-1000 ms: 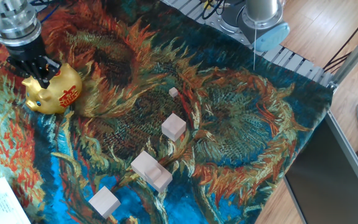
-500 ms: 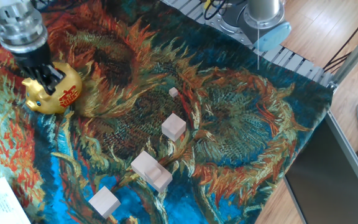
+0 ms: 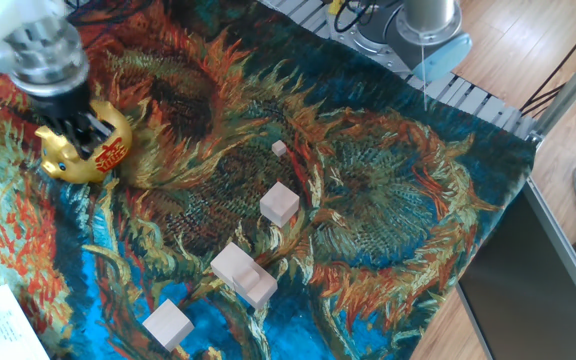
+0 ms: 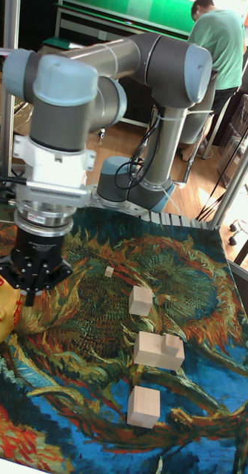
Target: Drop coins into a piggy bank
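Note:
The gold piggy bank with red markings stands at the cloth's far left; in the tall fixed view only part of the piggy bank shows at the left edge. My gripper points down just right of the pig, its dark fingers in the air and clear of it. The gripper hangs just right of the pig in the tall view. I see no coins, and the gap between the fingers is too dark and blurred to read.
Pale wooden blocks lie mid-cloth: a small cube, a larger cube, a stepped block and another cube. A white paper sits at the front left corner. The arm's base stands behind the table.
The gripper has slid a little to the right. The pig and the blocks have not moved.

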`<state>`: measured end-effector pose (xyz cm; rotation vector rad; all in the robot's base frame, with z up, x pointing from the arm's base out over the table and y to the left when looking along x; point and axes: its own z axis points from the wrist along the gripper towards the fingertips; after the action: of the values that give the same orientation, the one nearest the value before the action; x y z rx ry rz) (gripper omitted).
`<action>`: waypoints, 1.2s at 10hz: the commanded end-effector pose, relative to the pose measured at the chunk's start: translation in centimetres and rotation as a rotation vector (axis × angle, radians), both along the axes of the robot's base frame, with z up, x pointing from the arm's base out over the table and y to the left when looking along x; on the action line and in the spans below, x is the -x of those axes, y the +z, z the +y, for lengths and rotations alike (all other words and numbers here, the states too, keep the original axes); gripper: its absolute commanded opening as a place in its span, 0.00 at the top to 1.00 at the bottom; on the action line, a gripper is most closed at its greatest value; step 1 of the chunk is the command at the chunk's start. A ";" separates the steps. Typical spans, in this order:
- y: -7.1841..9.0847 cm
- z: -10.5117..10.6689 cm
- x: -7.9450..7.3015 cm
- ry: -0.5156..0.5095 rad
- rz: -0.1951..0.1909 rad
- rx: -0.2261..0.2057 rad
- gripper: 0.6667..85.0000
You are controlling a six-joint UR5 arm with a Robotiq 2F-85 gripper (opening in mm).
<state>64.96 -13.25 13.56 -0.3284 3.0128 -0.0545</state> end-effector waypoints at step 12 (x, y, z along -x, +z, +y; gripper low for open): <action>-1.6 10.0 1.6 0.053 -0.024 0.001 0.99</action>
<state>63.62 -3.94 12.49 -0.3564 2.9921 -0.0849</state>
